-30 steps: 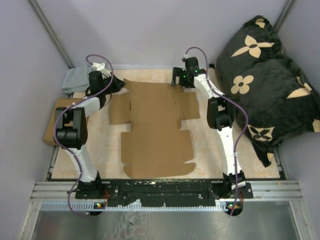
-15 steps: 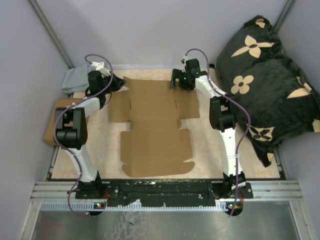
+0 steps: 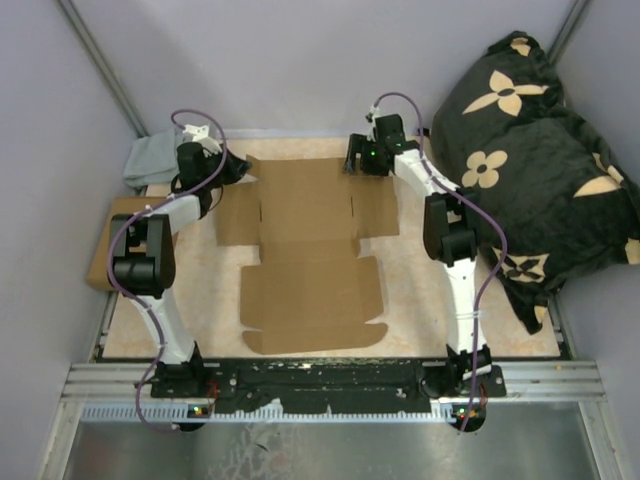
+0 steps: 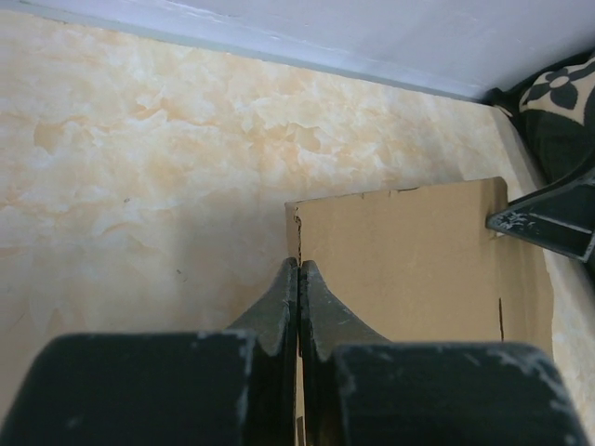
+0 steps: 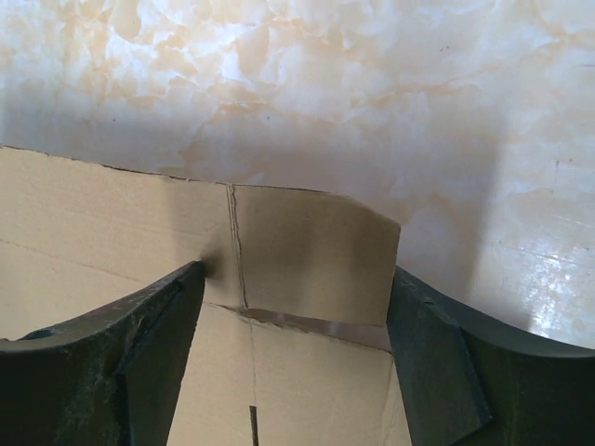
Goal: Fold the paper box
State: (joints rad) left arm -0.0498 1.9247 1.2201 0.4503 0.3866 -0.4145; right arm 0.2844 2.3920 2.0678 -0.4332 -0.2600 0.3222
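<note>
The paper box [image 3: 310, 250] lies as a flat brown die-cut sheet on the marble table [image 3: 420, 290], flaps spread. My left gripper [image 3: 240, 170] is at the sheet's far left corner. In the left wrist view its fingertips [image 4: 297, 265] are pressed together right over the left edge of the far panel [image 4: 400, 260], and nothing shows between them. My right gripper [image 3: 362, 160] is at the far right corner. In the right wrist view it stands open [image 5: 297, 269], its fingers [image 5: 139, 353] on either side of a small corner tab [image 5: 316, 251] that tilts up slightly.
A black cushion with tan flowers [image 3: 530, 150] crowds the table's right side, close to the right arm. A grey cloth [image 3: 150, 160] lies at the far left corner, and a plain brown box [image 3: 105, 240] sits beyond the left edge. Grey walls close in behind.
My right gripper has shifted a little to the right along the sheet's far edge, and its jaws have narrowed slightly around the tab. The left arm has not moved.
</note>
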